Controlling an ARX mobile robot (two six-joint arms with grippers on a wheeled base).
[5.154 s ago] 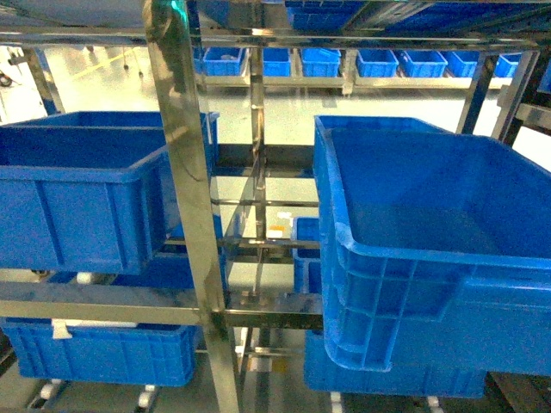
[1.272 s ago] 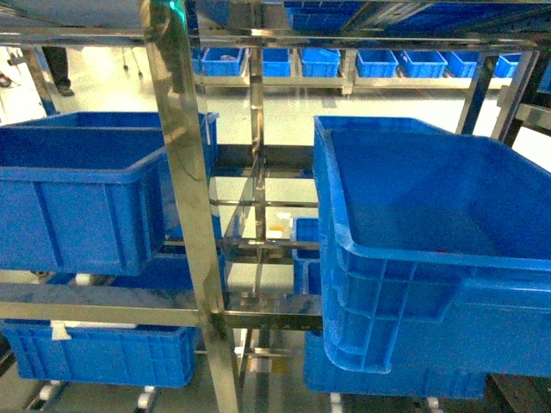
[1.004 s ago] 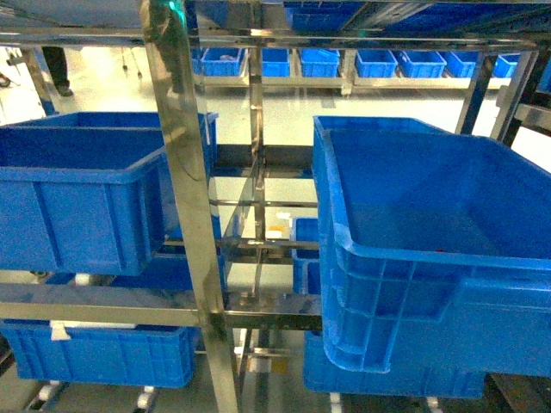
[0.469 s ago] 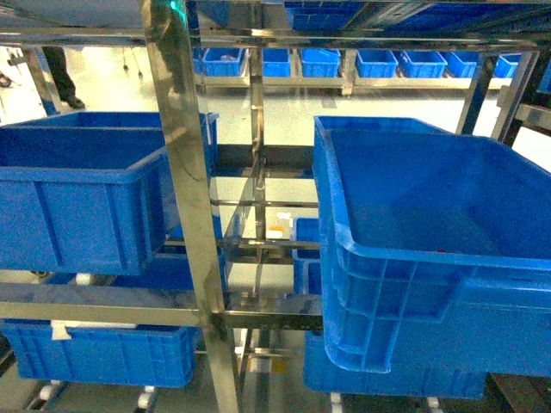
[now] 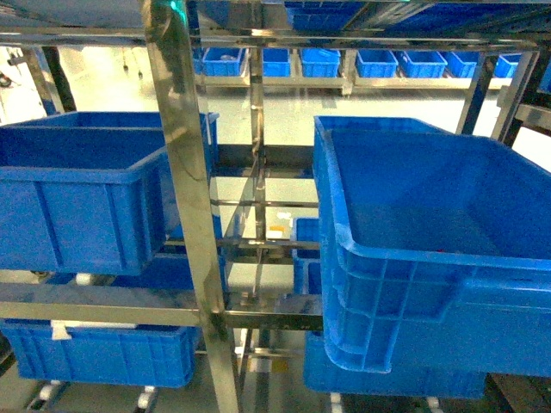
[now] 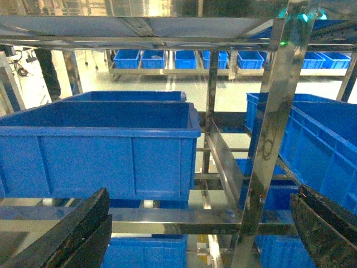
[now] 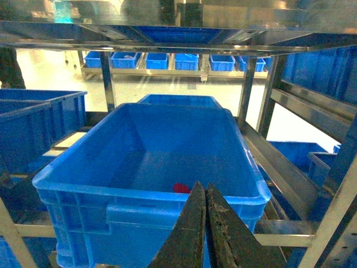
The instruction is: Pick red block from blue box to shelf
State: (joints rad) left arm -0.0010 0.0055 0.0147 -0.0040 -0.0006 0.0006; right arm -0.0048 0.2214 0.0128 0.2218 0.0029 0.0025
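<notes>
The red block (image 7: 180, 188) lies on the floor of the blue box (image 7: 83, 167), close to its near wall, and only its top shows over the rim. My right gripper (image 7: 202, 187) hangs just in front of that rim, fingers pressed shut with nothing between them. The same blue box (image 5: 413, 301) fills the right of the head view; the block cannot be made out there. My left gripper (image 6: 201, 234) is wide open and empty, facing the steel shelf (image 6: 273, 123) and its post (image 5: 181, 172). Neither gripper appears in the head view.
A dark blue crate (image 5: 77, 198) sits on the shelf's left bay, seen close in the left wrist view as crate (image 6: 100, 145). More crates (image 5: 103, 353) rest on the lower tier. Steel rails (image 7: 290, 231) run beside the box. Small blue bins (image 5: 379, 62) line a far rack.
Boxes and shelf stay where they were. Only a person's legs in the far upper-left background have shifted.
</notes>
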